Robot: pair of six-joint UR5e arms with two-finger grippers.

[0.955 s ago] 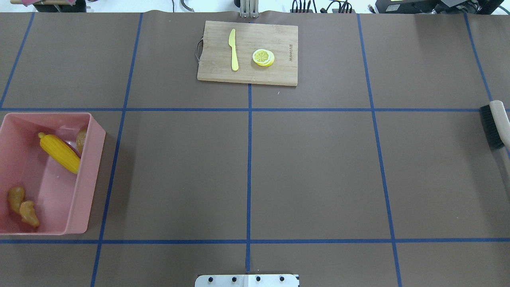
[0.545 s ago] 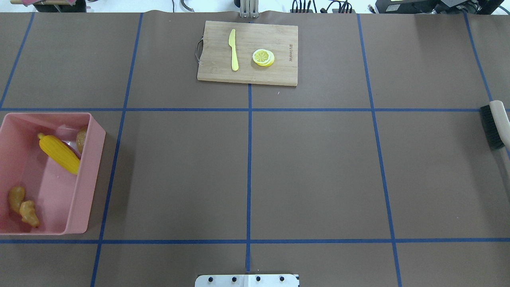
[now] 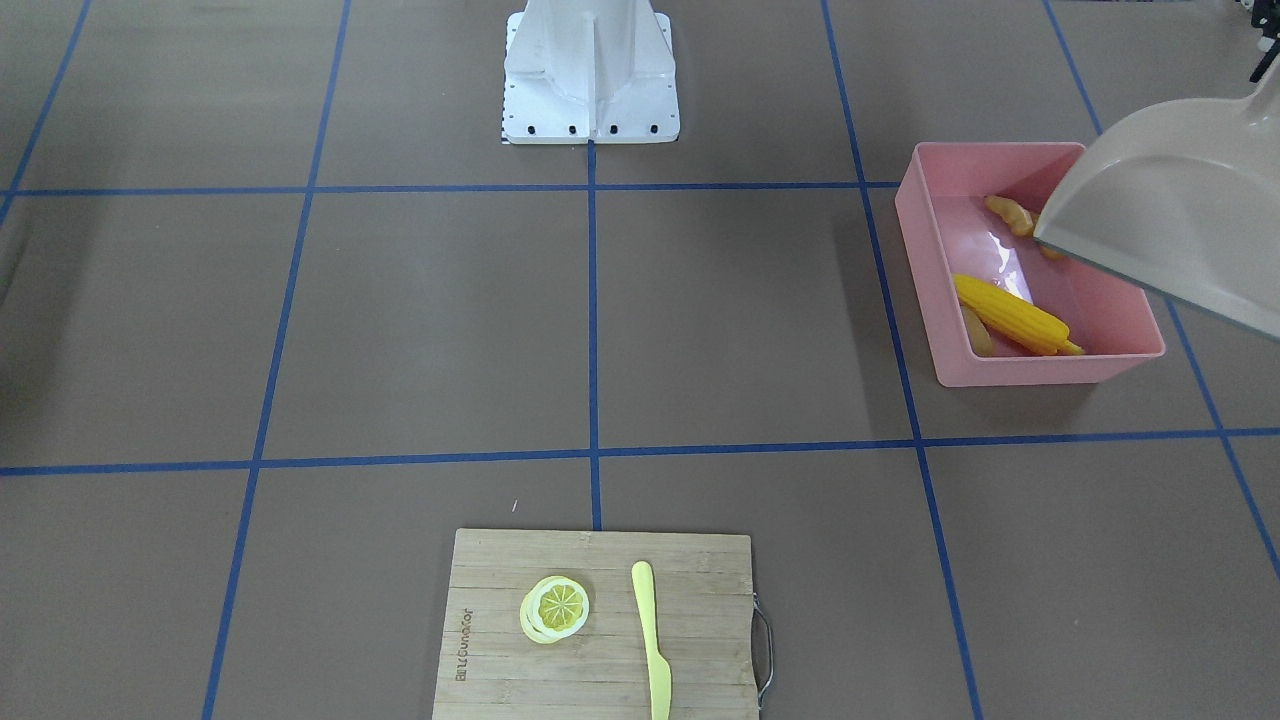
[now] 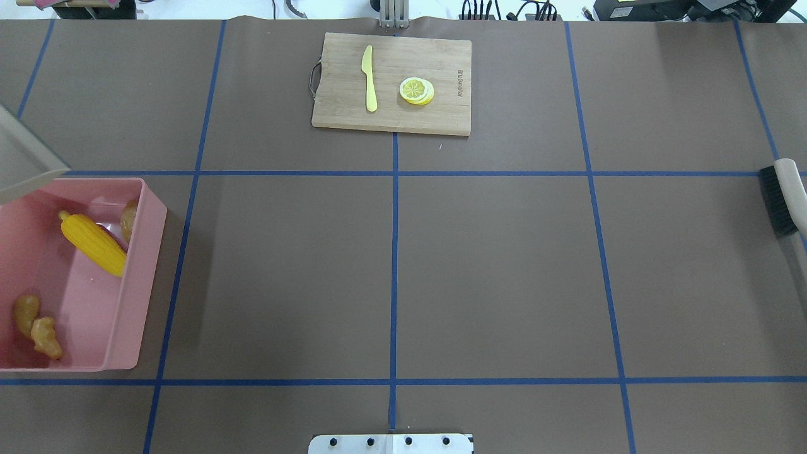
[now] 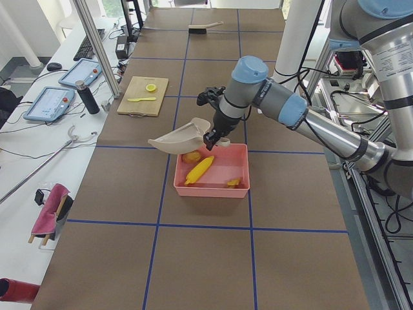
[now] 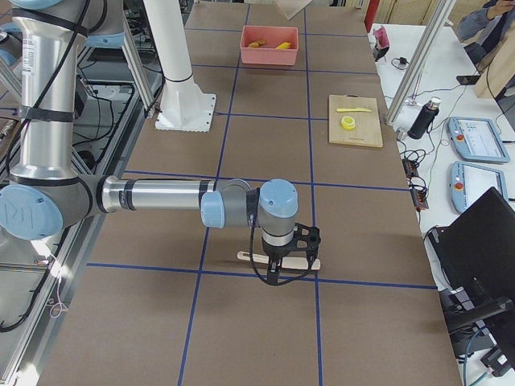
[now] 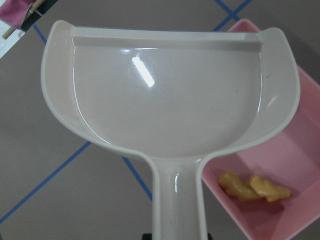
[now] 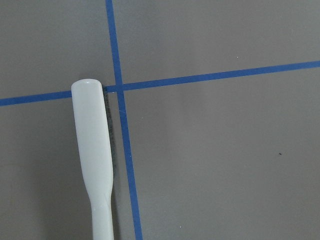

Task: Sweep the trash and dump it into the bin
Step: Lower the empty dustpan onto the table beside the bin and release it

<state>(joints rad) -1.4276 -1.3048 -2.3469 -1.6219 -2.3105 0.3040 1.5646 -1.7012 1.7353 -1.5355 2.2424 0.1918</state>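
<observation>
The pink bin [image 4: 146, 277] stands at the table's left edge. In it lie the yellow corn cob [image 4: 93, 243], the brown potato [image 4: 129, 221] and the tan ginger root [image 4: 38, 328]. My left gripper [image 5: 211, 137] is shut on the handle of a beige dustpan [image 3: 1180, 210], held tilted in the air over the bin's far end. The pan [image 7: 170, 95] is empty. A brush [image 4: 778, 198] lies at the table's right edge. My right gripper [image 6: 278, 264] is well above its white handle [image 8: 95, 150]. The gripper is open.
A wooden cutting board [image 4: 391, 82] with a yellow knife [image 4: 370, 79] and lemon slices [image 4: 417, 91] lies at the far middle. The robot's white base [image 3: 590, 70] stands at the near middle. Blue tape lines cross the brown table.
The dustpan's corner has come into the overhead view at the left edge, above the bin's far end. The bin, the trash and the brush have not moved.
</observation>
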